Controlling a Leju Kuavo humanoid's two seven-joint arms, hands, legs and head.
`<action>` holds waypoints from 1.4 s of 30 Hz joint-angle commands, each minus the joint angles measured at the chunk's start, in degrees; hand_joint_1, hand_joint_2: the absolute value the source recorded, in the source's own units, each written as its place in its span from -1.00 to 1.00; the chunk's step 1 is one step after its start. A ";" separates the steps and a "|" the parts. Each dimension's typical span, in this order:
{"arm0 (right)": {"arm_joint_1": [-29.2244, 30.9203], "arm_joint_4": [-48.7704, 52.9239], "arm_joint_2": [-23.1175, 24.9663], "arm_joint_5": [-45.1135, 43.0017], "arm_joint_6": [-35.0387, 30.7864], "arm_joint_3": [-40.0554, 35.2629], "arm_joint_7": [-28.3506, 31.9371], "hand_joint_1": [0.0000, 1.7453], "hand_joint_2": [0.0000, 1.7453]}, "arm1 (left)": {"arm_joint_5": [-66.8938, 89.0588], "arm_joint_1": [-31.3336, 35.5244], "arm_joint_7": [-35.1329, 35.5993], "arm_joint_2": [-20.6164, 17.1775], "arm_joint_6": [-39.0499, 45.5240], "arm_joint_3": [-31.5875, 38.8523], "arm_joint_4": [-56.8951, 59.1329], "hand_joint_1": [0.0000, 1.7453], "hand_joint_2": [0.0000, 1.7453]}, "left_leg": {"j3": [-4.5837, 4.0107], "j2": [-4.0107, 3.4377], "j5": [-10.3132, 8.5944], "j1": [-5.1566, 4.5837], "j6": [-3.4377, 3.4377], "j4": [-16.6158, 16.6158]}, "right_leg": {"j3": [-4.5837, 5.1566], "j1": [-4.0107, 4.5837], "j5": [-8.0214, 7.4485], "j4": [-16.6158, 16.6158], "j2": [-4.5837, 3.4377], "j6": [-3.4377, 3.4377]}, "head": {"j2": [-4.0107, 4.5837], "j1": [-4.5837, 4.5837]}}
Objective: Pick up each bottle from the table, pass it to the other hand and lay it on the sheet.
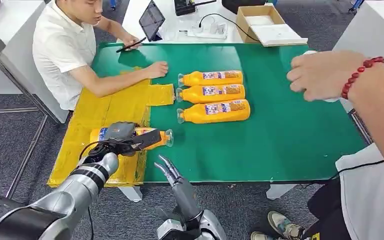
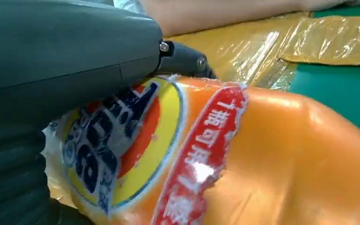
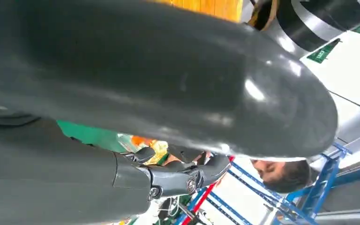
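My left hand (image 1: 122, 136) grips an orange bottle (image 1: 156, 138) lying sideways over the near right part of the yellow sheet (image 1: 110, 107), its clear cap end pointing right over the green table (image 1: 280, 130). Close up, the left wrist view has the bottle's label (image 2: 262, 159) under my hand (image 2: 65, 56), with the sheet (image 2: 243, 51) behind. I cannot tell whether the bottle touches the sheet. My right hand (image 1: 169, 170) is at the table's front edge, fingers apart, holding nothing. Three more orange bottles (image 1: 215, 92) lie side by side mid-table.
A seated person rests a forearm (image 1: 125, 80) on the sheet's far part and holds a phone (image 1: 130, 45). Another person's hand with a red bead bracelet (image 1: 320, 75) hovers over the table's right side. A tablet, cables and a cardboard box (image 1: 265, 22) lie beyond the far edge.
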State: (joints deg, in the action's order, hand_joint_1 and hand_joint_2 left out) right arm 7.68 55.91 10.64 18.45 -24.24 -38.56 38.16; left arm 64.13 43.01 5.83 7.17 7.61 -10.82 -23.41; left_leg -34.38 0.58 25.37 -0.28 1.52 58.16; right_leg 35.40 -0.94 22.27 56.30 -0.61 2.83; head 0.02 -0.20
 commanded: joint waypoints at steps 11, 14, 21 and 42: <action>-0.27 -4.07 -0.32 -3.41 -1.37 -1.58 1.84 -1.00 -1.00 | -46.86 -14.32 -33.80 4.52 -3.48 6.73 -23.35 -1.00 1.00 | 0.18 0.12 0.05 -0.01 -0.05 -0.07 | -0.29 -0.01 0.07 -0.11 0.03 -0.08 | 0.00 -0.02; -0.97 -3.72 -0.85 -3.33 -2.53 -1.49 1.84 -1.00 -1.00 | -62.58 -19.11 -36.95 4.88 0.06 7.34 -35.11 -1.00 1.00 | 0.15 -0.07 0.10 0.01 -0.07 -0.05 | -0.23 0.03 0.08 -0.11 -0.04 -0.11 | 0.00 0.00; -1.29 -2.42 -1.99 -5.46 -5.64 -1.05 1.84 -1.00 -1.00 | -74.94 -30.05 -43.46 4.70 12.04 9.12 -63.71 -1.00 1.00 | -0.10 -0.19 0.13 0.05 -0.04 0.02 | 0.09 0.07 0.05 -0.05 -0.14 -0.07 | 0.00 0.02; 13.49 -13.76 -16.46 31.87 -12.06 12.25 -24.17 -1.00 1.00 | -74.27 -42.67 -44.57 5.74 11.55 3.02 -76.05 -1.00 1.00 | 0.01 -0.14 0.10 -0.10 0.00 -0.05 | -0.06 -0.07 0.04 -0.17 -0.09 -0.03 | 0.00 0.02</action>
State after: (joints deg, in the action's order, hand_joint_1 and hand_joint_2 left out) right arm 10.00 52.72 3.25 34.29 -33.64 -32.63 26.57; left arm -15.58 5.78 -37.03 12.98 16.17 -3.98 -95.45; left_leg -34.62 0.57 25.43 -0.34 1.56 58.16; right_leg 35.54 -0.98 22.28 56.19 -0.62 2.86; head 0.02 -0.17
